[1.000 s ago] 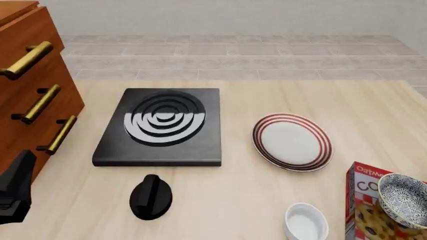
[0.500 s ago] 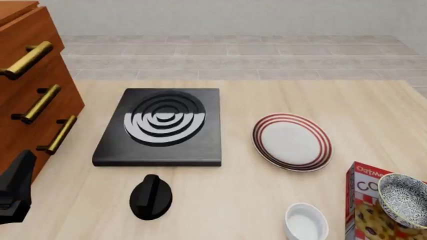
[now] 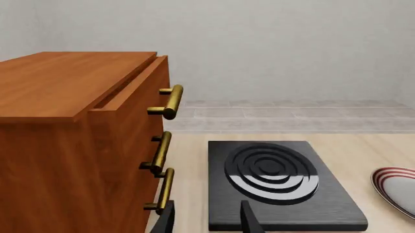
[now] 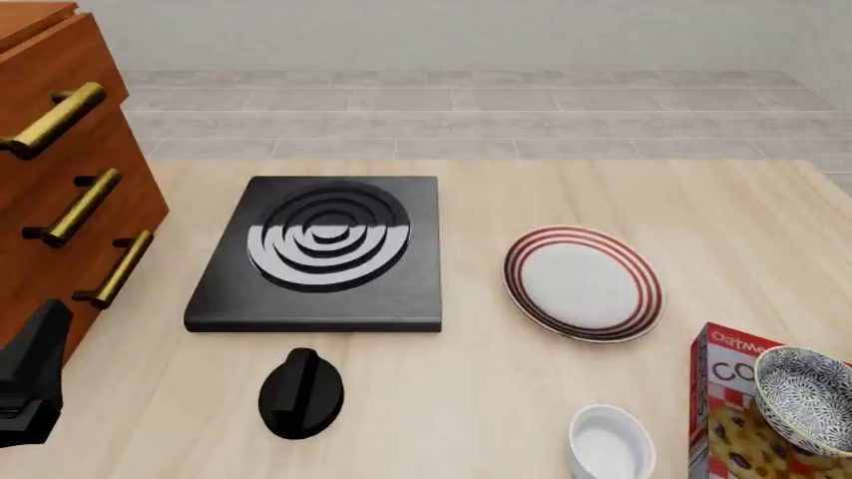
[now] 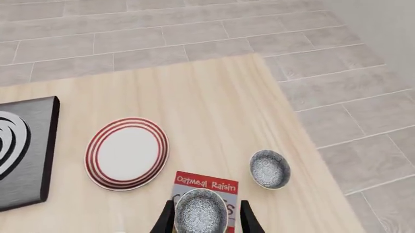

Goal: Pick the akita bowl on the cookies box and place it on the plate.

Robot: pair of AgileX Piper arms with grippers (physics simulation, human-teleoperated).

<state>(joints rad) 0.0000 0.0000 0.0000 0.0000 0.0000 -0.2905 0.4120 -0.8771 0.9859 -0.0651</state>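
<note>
Right gripper (image 5: 202,217) high above table, pointing down, fingers apart astride akita bowl (image 5: 201,211), no visible contact; bowl sits on cookies box (image 4: 736,414), near plate (image 4: 582,282); left gripper (image 3: 206,219) low, fingers apart, empty.

1. My left gripper (image 3: 207,221) shows only as two dark fingertips, set apart with bare table and a corner of the stove between them.
2. Past them lies the black stove (image 3: 279,184) with its raised concentric rings, flat on the pale wooden table (image 3: 363,150).
3. Beside the stove stands a wooden cabinet (image 3: 71,145) with three brass handles (image 3: 167,102).
4. A sliver of the plate (image 3: 397,190), red-ringed, shows at the view's edge.
</note>
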